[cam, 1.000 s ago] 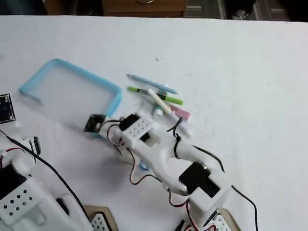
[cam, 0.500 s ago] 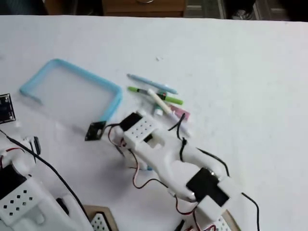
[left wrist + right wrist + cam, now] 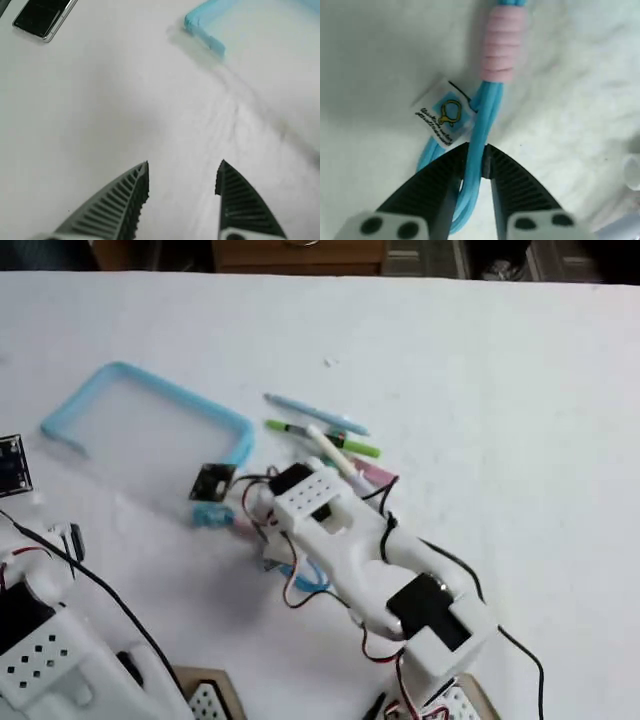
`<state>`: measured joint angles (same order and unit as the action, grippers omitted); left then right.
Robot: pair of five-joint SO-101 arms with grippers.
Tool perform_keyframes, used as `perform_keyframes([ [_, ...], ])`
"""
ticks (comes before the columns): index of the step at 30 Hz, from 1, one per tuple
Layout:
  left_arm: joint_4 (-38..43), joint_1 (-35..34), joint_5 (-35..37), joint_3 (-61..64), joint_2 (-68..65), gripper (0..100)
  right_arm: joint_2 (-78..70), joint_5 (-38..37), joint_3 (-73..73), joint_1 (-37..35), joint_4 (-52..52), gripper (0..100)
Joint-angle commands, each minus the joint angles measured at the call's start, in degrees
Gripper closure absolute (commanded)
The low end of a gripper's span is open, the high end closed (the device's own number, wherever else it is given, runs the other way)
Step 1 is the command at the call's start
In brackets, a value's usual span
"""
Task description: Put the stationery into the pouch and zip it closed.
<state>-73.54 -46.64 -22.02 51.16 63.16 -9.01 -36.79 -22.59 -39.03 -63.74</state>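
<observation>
High view, right pincer (image 3: 476, 147) dragged blue cord (image 3: 312, 578) rightward

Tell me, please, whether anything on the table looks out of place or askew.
The pens lie in a crossed heap on the table, outside the pouch. The right gripper is shut on a blue cord with a pink sleeve and a paper tag, not on a pen.

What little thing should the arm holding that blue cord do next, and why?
Probably pull gently on the blue cord, likely the pouch's zip pull: the right gripper is shut on it, and the pens lie outside the pouch on the table.
</observation>
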Motion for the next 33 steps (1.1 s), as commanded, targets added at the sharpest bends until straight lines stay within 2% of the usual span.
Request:
perform_keyframes([
  [1,0.88,0.48,-0.26,-2.20,-0.22,77,1.36,-0.09,1.76,1.80,0.31,98.5],
  [15,0.88,0.57,-0.26,-2.20,-0.31,77,26.95,0.18,1.93,0.92,-4.00,98.2],
  [19,0.53,3.82,-0.26,-2.11,-0.31,77,35.47,3.96,2.46,0.92,-3.74,98.2],
  [26,0.44,11.30,0.09,-2.73,0.04,77,42.42,5.71,15.38,1.10,-4.00,98.2],
  [31,0.35,11.12,0.09,-3.25,0.04,77,42.24,5.63,29.10,0.92,-1.89,98.2],
  [33,-2.20,11.12,-0.18,-5.71,0.04,77,41.45,5.54,33.41,0.92,0.48,98.1],
])
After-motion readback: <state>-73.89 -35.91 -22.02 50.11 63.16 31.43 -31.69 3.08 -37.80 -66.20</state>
